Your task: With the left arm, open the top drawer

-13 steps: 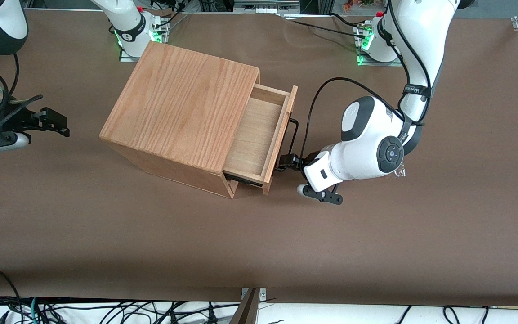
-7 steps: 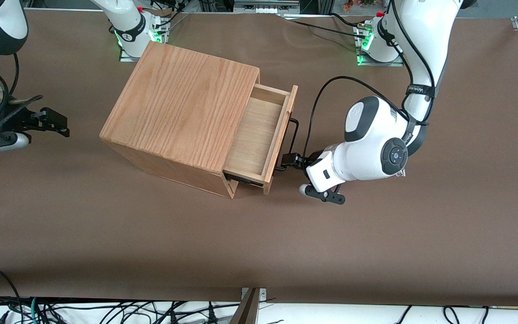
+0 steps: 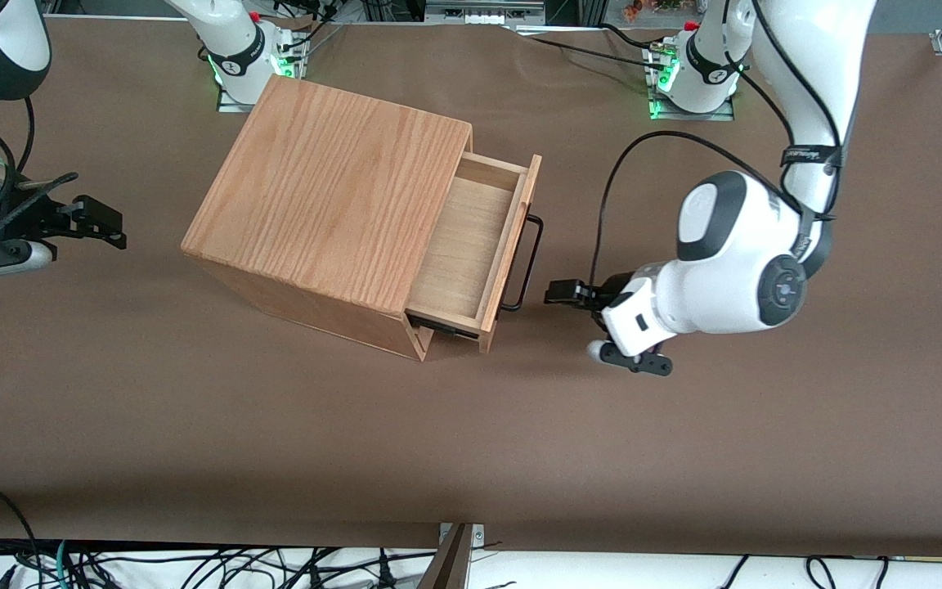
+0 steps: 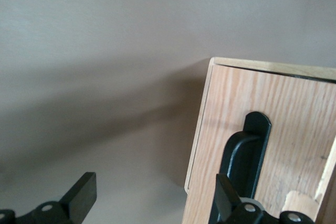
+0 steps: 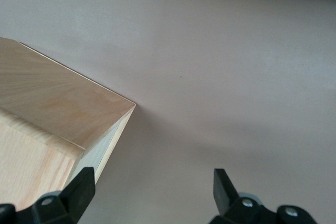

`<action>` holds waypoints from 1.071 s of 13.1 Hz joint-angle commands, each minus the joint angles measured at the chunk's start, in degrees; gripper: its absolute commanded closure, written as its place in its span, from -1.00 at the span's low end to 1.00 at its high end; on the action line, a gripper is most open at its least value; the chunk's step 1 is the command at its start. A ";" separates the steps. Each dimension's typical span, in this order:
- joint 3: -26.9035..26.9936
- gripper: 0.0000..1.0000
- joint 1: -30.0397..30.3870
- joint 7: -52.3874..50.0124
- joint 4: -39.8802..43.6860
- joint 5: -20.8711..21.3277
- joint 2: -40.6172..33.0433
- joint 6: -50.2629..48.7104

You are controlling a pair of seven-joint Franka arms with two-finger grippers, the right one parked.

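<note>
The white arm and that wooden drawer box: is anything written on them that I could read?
Strap on the left arm: white lettering, too small to read.
Top drawer, its handle, cabinet: no text.
Gripper, open, apart from the handle: no text.

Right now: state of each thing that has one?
top drawer: pulled partway out, nothing visible inside
handle: free, nothing gripping it
left gripper: open, off the handle, in front of the drawer, holding nothing
cabinet: upright on the table
</note>
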 commanded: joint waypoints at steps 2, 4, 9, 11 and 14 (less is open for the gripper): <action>0.23 -1.00 6.18 0.41 0.21 1.47 -2.56 -6.90; 0.23 -1.00 8.65 0.50 0.12 8.57 -4.67 -10.15; 0.32 -1.00 12.35 6.01 0.12 20.28 -10.21 -16.67; 0.23 -1.00 14.53 9.19 0.12 22.92 -11.18 -17.54; 0.14 -1.00 19.63 18.04 0.12 24.33 -13.02 -18.60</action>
